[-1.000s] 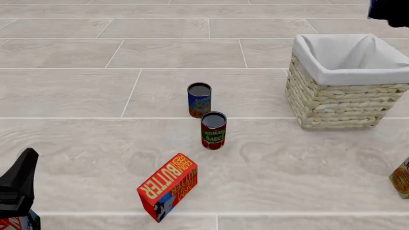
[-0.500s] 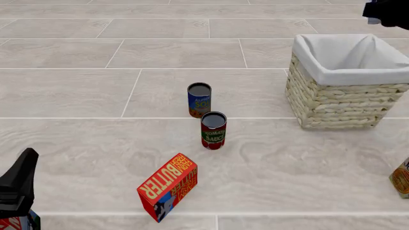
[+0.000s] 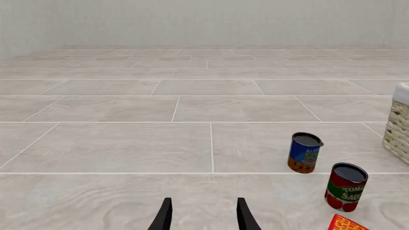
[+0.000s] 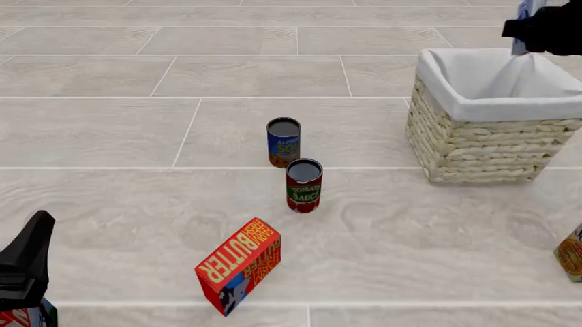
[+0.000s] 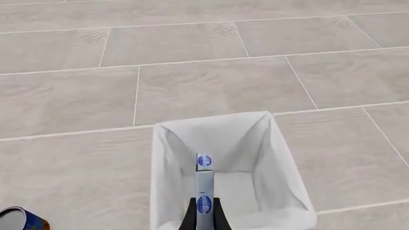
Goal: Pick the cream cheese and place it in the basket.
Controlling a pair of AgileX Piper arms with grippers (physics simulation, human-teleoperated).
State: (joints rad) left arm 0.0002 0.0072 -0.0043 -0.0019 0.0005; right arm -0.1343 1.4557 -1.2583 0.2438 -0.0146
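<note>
The cream cheese (image 5: 204,182), a thin pale-blue and white box with dark blue oval marks, is held edge-on between my right gripper's (image 5: 204,218) fingers. It hangs above the open basket (image 5: 171,177), over the white lining. In the front view my right gripper (image 4: 544,30) is at the top right, above the basket's (image 4: 482,143) far rim, with the cream cheese (image 4: 522,20) sticking out of it. My left gripper (image 3: 203,216) is open and empty, low at the near left (image 4: 29,259).
A blue soup can (image 4: 283,142) and a red tomato sauce can (image 4: 304,184) stand mid-table. A red-orange butter box (image 4: 239,264) stands tilted in front of them. Another orange item (image 4: 571,255) is at the right edge.
My right gripper has moved left and further into the front view, bringing the cream cheese over the basket's far side. The left arm has not moved.
</note>
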